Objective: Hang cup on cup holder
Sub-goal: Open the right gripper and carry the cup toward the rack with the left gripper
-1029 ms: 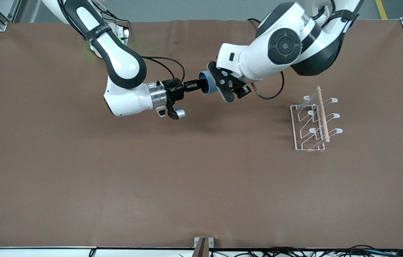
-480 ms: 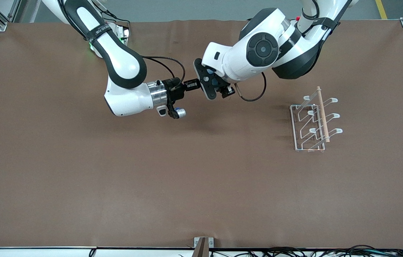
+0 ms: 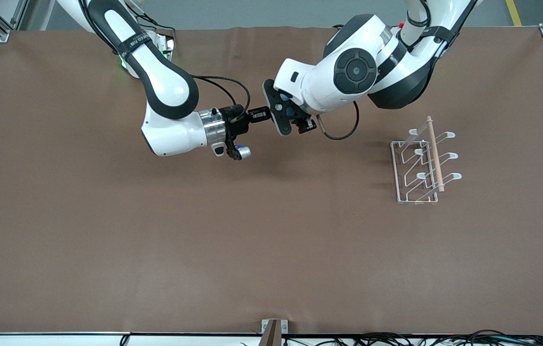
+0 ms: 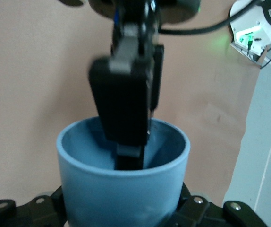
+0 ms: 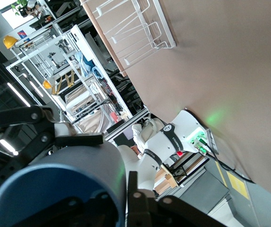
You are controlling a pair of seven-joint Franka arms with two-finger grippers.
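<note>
The light-blue cup (image 3: 291, 111) hangs in the air over the table's middle, near the robots' side, and is mostly hidden between the two hands. My right gripper (image 3: 266, 114) is shut on its rim, with one finger inside and one outside, as the right wrist view (image 5: 125, 196) shows. My left gripper (image 3: 282, 113) is around the cup's base end. The cup (image 4: 121, 189) shows large in the left wrist view, between that gripper's fingers. The white wire cup holder (image 3: 423, 166) stands at the left arm's end of the table, apart from both grippers.
The brown table (image 3: 271, 240) is bare apart from the holder. The holder also shows in the right wrist view (image 5: 135, 33). A small metal bracket (image 3: 273, 329) sits at the table edge nearest the front camera.
The left arm has swung in from the holder's side and brought its gripper around the cup, covering it. The right arm has hardly moved and still holds the cup.
</note>
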